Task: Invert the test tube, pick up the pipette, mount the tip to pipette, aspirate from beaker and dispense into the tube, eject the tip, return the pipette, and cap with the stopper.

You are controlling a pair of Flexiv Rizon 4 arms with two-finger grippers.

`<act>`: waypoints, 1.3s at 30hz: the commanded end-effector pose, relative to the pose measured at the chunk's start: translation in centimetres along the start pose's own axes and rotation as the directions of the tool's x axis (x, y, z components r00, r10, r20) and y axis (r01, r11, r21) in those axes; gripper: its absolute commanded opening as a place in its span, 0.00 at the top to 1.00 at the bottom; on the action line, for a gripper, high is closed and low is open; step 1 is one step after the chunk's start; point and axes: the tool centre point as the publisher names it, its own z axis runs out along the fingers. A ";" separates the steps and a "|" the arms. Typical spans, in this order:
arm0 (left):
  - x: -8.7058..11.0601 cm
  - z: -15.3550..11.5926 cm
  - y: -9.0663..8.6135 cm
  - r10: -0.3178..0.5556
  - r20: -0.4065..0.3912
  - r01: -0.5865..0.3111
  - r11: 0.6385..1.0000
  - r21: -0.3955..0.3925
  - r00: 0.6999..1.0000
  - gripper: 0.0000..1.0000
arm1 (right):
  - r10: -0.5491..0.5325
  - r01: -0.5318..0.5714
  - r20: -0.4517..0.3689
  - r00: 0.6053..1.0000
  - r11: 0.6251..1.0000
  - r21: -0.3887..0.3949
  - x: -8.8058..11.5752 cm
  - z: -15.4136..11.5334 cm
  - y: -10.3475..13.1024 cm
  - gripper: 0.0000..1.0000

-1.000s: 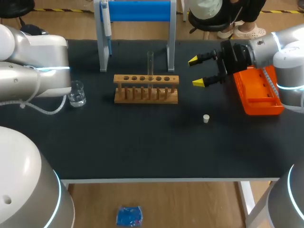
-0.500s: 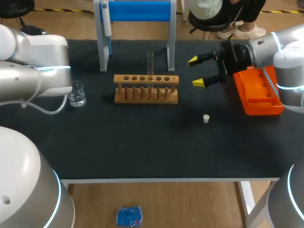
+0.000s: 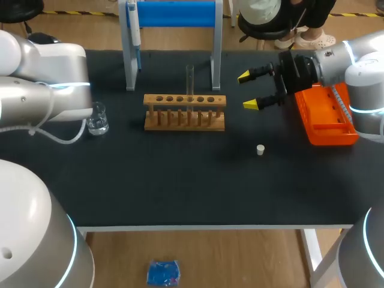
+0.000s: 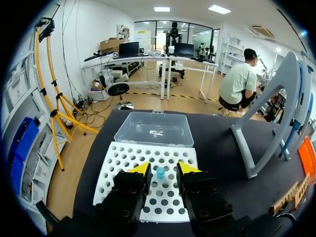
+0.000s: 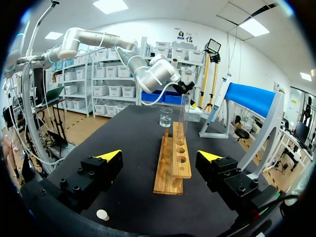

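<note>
Standing upright in a hole of the wooden rack (image 3: 185,112) at mid-table, the clear test tube (image 3: 189,78) is open at the top, and the small white stopper (image 3: 260,150) lies on the black table (image 3: 180,186), well apart from the rack on its right side. The right gripper (image 3: 252,90) hangs to the right of the rack with its 2 yellow-tipped fingers wide apart and nothing between them; just behind it sits an orange box (image 3: 327,117). From the right wrist, the rack (image 5: 173,160) runs away ahead of that gripper (image 5: 159,157), with the tube (image 5: 184,111) and the glass beaker (image 5: 166,117) beyond it and the stopper (image 5: 102,215) below one finger. The beaker (image 3: 96,118) stands left of the rack, next to the left arm (image 3: 42,90). The pipette (image 3: 137,36) hangs on the blue stand (image 3: 171,15) at the back. The left gripper (image 4: 160,168) hovers over a white perforated tip tray (image 4: 123,163), its fingers parted with a blue tip (image 4: 160,172) in the gap, and a clear lidded case (image 4: 154,129) lies just beyond the tray
</note>
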 end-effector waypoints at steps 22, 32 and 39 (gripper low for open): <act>-0.5 0.8 0.0 0.004 0.010 -0.004 1.000 -0.014 1.000 0.72 | 0.000 0.000 -0.001 1.000 1.000 0.000 0.0 -0.1 0.0 0.00; -0.5 0.9 0.0 0.015 0.016 -0.015 1.000 -0.016 1.000 0.72 | 0.000 0.000 -0.001 1.000 1.000 0.000 0.0 -0.1 0.0 0.00; -0.6 1.0 0.0 0.019 0.023 -0.019 1.000 -0.012 1.000 0.72 | 0.000 0.000 -0.001 1.000 1.000 0.000 0.0 -0.1 0.0 0.00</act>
